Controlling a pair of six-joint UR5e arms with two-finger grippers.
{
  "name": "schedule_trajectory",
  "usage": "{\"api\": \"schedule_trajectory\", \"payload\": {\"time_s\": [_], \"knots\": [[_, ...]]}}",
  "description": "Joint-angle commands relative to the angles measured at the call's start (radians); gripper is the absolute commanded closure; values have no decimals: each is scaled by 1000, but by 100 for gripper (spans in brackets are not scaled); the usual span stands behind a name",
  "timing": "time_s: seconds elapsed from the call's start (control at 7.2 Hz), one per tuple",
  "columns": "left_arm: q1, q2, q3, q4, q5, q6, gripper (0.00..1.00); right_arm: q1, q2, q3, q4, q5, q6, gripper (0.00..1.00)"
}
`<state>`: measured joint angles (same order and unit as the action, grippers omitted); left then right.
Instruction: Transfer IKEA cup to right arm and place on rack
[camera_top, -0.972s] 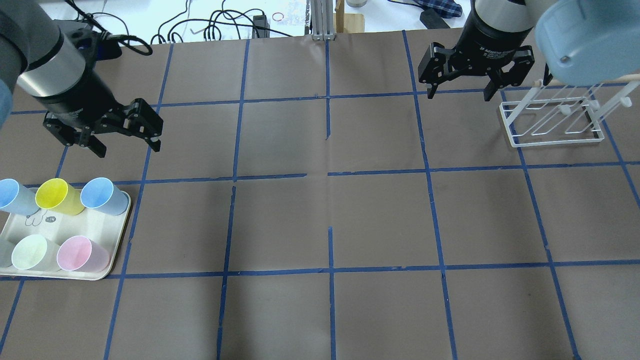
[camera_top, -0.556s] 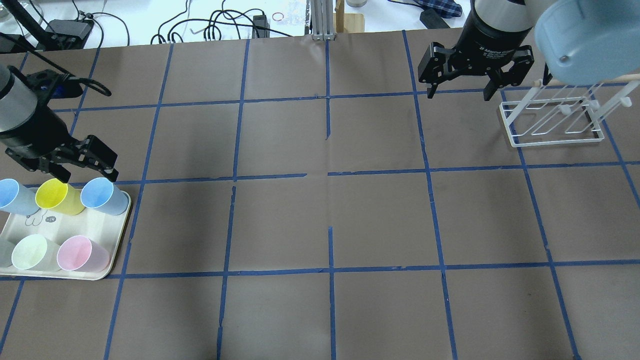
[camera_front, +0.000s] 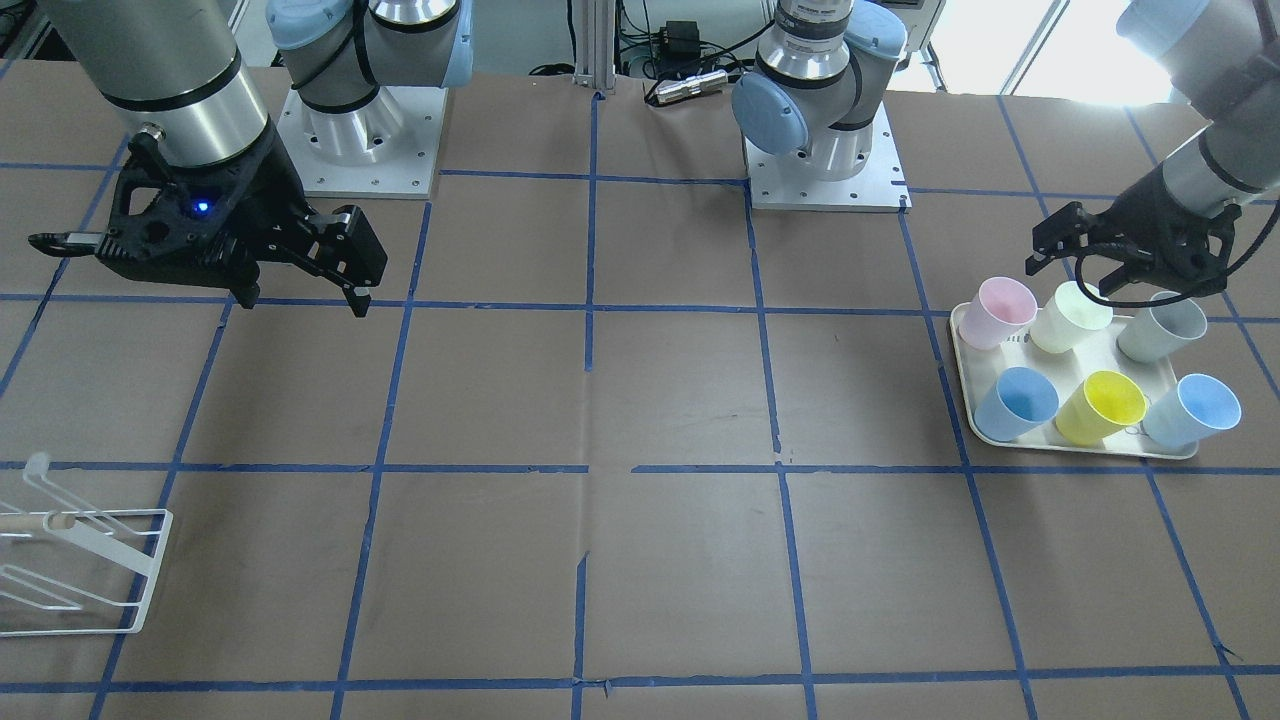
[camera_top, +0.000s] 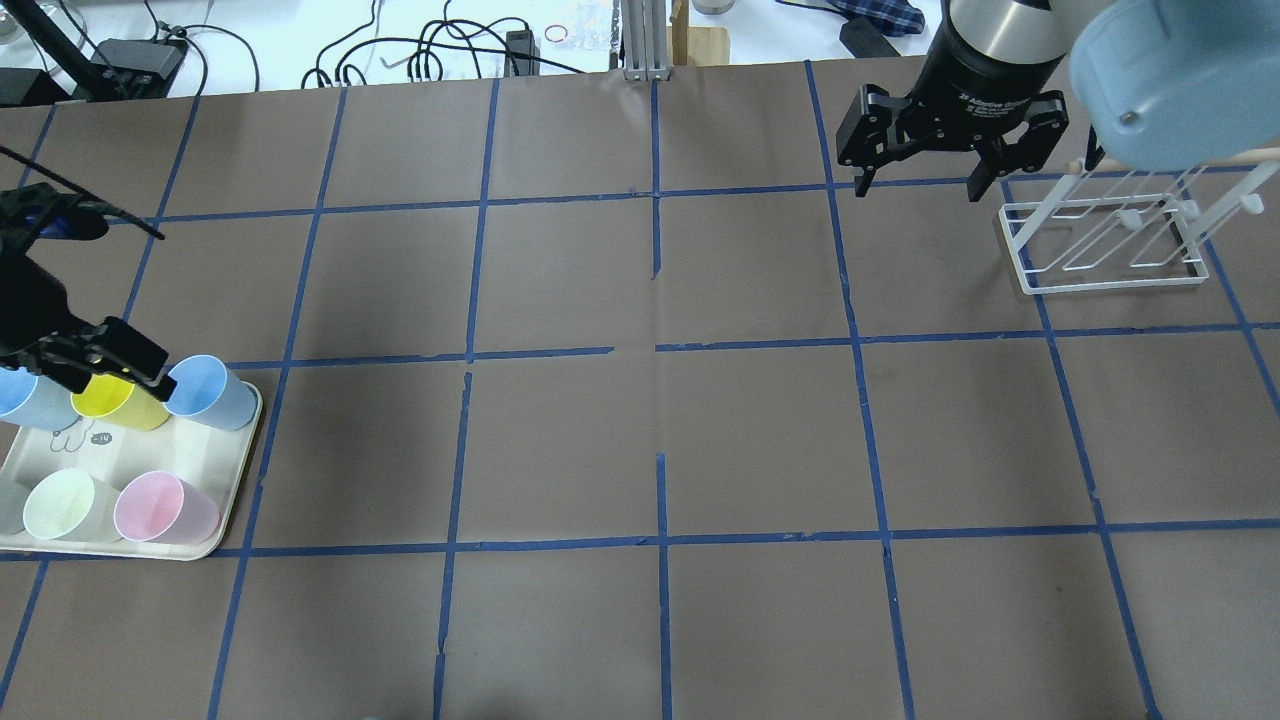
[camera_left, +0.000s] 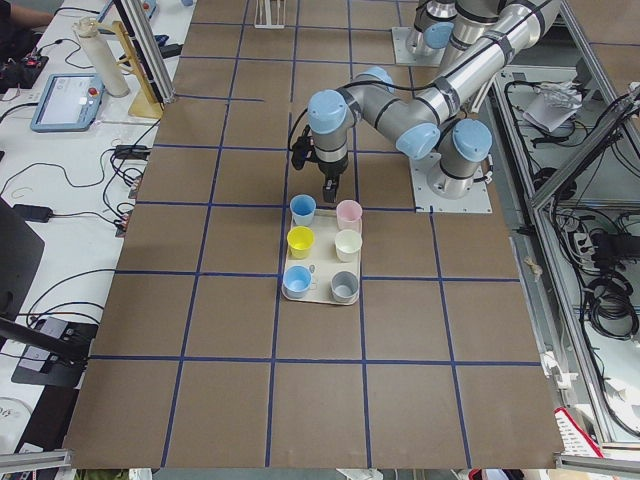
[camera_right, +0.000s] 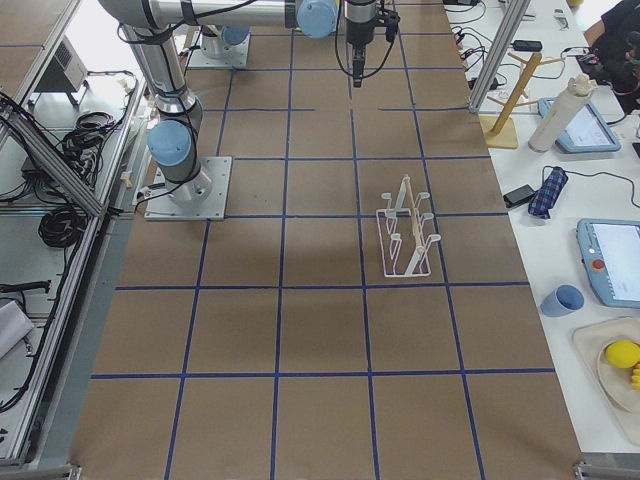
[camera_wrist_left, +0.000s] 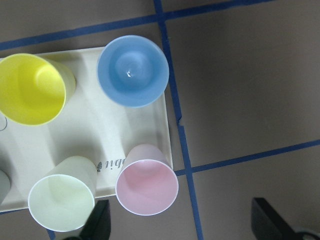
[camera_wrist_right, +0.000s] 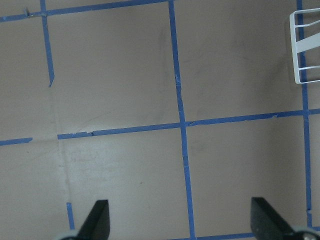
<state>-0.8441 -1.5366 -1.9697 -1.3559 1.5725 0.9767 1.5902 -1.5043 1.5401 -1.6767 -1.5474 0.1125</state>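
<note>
Left fingers moved over tray; IKEA cup seemingly upright, mouth up.

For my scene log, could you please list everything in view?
IKEA cup: one, pale pink, tray's robot-side row, inner end
light blue cups: two, far row ends
yellow cup: one, between them
pale green cup: one, robot-side row, middle
grey cup: one, robot-side row, outer end
tray: one, cream, table's left end
rack: one, white wire, table's right side
table: one, brown, blue-taped
left tool: one, black, open above tray
right tool: one, black, open near rack
</note>
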Motion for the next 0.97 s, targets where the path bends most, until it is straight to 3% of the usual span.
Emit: {"api": "schedule_trajectory", "payload": {"time_s": [0.0,0.14,0.42,0.83], "knots": [[25,-10,-131,207,-3,217,0,-1,-1,0,0,0,0,0],[25,-17,-164,274,-3,261,0,1,-1,0,-1,0,-1,0],[30,-30,-172,281,11,440,0,-1,-1,0,-1,0,-1,0],[30,-82,-172,291,11,455,0,-1,-2,0,0,0,-1,0]]}}
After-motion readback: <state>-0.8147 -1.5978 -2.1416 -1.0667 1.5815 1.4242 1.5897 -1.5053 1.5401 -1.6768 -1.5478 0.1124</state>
